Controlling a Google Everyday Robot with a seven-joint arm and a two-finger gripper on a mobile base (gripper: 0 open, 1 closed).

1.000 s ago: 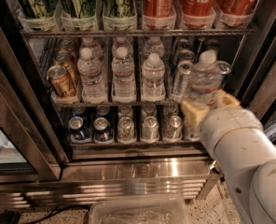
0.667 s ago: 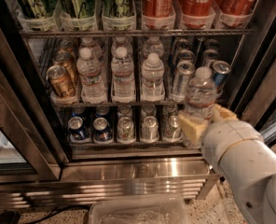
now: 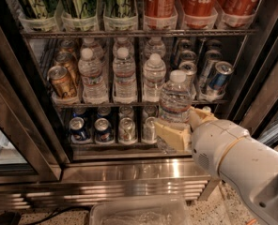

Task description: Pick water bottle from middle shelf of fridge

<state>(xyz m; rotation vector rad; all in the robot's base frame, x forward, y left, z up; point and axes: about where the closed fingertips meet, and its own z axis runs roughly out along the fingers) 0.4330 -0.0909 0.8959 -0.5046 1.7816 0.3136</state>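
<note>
Camera view, one item in transit. Hand [image 3: 186,125]: pale two-finger unit on a white arm entering from the lower right, clenched around the lower body of the water bottle [image 3: 175,97]. Water bottle: clear, ribbed, white cap, near upright, held out in front of the fridge [image 3: 129,172]; its base hangs below the front edge of the middle shelf [image 3: 106,104] and overlaps the lower row of silver cans [image 3: 127,129]. Change over the last second: the bottle was up at the level of the middle shelf, at its right end among the cans. It has since come leftward, downward and toward the camera, the hand with it. Blue-and-silver can [image 3: 219,78]: stands uncovered at that right end. Like bottles [image 3: 124,74]: three front ones in their lanes, untouched. Assessment: grasp appears secure and the bottle looks clear of the rack, so the pick is nearly complete. What remains is a steady withdrawal away from the door frame.
</note>
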